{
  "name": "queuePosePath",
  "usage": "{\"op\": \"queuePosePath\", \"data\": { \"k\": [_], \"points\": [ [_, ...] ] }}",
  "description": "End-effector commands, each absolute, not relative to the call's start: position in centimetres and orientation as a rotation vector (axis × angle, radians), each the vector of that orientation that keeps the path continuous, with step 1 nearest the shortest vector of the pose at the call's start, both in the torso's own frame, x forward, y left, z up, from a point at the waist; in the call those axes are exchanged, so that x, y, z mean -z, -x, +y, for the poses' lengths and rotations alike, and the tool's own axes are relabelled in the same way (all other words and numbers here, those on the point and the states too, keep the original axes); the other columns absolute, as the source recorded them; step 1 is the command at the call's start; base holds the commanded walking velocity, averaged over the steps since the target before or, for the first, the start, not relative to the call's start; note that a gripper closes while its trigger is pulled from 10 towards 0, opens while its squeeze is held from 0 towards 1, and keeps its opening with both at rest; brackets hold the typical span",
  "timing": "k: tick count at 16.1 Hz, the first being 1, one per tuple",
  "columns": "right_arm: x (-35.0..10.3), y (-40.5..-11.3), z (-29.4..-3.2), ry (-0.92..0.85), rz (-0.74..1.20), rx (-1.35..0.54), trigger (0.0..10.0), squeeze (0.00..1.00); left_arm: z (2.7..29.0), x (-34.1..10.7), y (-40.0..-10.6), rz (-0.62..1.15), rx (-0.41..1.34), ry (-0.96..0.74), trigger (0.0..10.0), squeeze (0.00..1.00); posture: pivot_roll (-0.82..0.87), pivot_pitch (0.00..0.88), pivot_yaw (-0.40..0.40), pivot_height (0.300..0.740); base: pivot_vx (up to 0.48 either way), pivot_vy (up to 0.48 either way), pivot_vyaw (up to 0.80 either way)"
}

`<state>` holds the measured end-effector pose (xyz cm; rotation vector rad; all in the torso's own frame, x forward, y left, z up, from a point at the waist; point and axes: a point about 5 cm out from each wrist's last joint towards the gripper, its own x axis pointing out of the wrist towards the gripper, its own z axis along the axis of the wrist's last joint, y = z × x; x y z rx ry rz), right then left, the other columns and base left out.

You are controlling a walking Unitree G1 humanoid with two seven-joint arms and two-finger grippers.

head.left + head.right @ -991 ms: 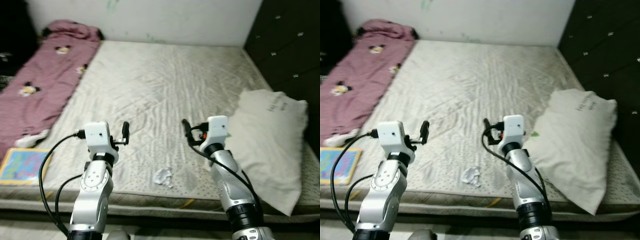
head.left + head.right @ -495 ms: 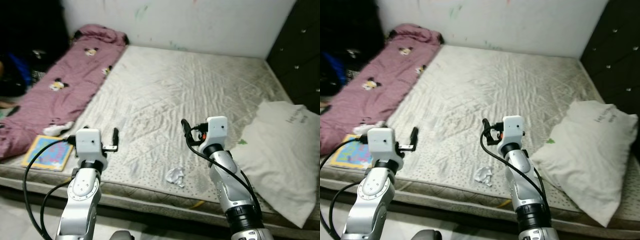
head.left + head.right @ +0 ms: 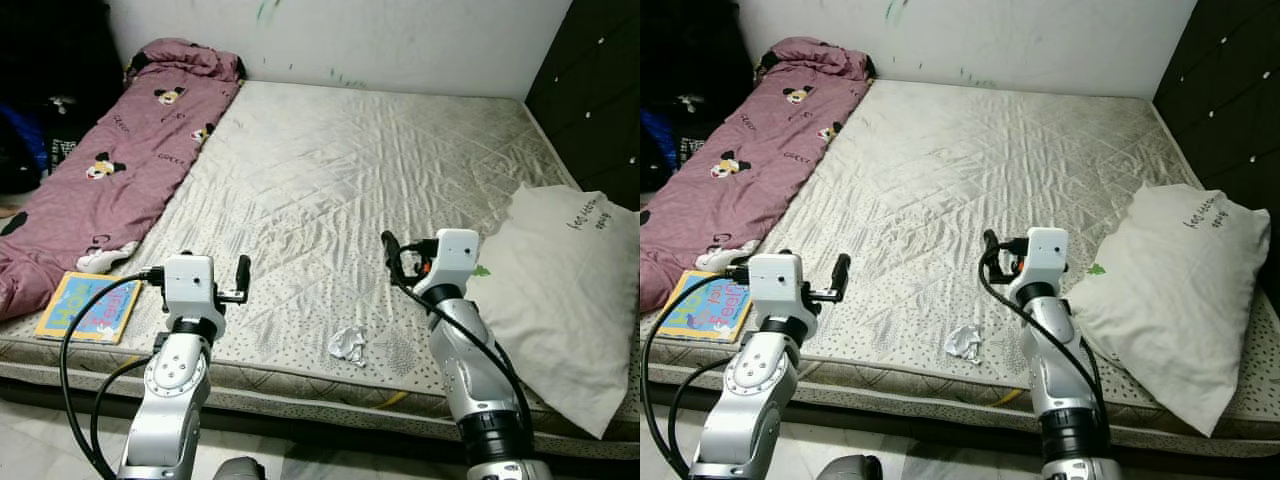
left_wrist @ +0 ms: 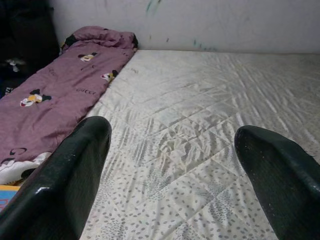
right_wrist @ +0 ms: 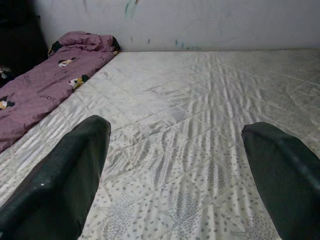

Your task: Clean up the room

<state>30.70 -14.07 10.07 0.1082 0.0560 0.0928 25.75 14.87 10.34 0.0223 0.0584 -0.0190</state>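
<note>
A bare quilted mattress (image 3: 360,170) fills the space ahead, lying low on a pale tiled floor (image 3: 40,420), with a white wall (image 3: 400,40) behind it and a dark tufted panel (image 3: 600,90) along its right side. Near the front edge of the mattress, between the two arms, lies a small crumpled white tissue (image 3: 348,343), resting alone on the dotted part of the cover. The left gripper (image 3: 241,275) is held above the front left part of the mattress, its two black fingers (image 4: 65,180) spread wide apart with nothing between them; the left wrist view looks past them across the quilted surface toward the wall. The right gripper (image 3: 390,250) is raised over the mattress to the right of the tissue, just beside the pillow, and its fingers (image 5: 65,175) are likewise wide apart and hold nothing. A large white pillow (image 3: 570,300) with small dark lettering lies on the right side of the mattress, its near corner hanging toward the front edge. Along the left side a maroon blanket (image 3: 120,170) printed with cartoon mouse figures stretches from the far corner down to the front, bunched at the wall end. A colourful children's book (image 3: 85,308) lies flat at the front left corner of the mattress, touching the blanket's near end.
</note>
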Motion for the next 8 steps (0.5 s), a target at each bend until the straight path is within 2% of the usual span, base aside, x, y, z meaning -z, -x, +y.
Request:
{"op": "queuePosePath", "data": {
  "k": [1, 5, 8],
  "points": [
    [-10.24, -30.52, -14.01, -0.117, 0.055, -0.092, 10.0, 0.0, 15.01, -10.6, -25.81, 0.056, 0.015, -0.008, 10.0, 0.0, 0.05, 0.011, -0.023, 0.74, 0.0, 0.0, 0.0],
    [-10.23, -30.48, -13.96, -0.122, 0.06, -0.101, 10.0, 0.0, 15.03, -10.55, -25.82, 0.062, 0.017, 0.001, 10.0, 0.0, 0.05, 0.011, -0.023, 0.74, 0.0, 0.0, 0.0],
    [-10.27, -30.45, -13.87, -0.124, 0.062, -0.11, 10.0, 0.0, 14.97, -10.59, -25.86, 0.063, 0.018, 0.004, 10.0, 0.0, 0.05, 0.017, -0.023, 0.705, 0.0, 0.0, 0.0]
  ]
}}
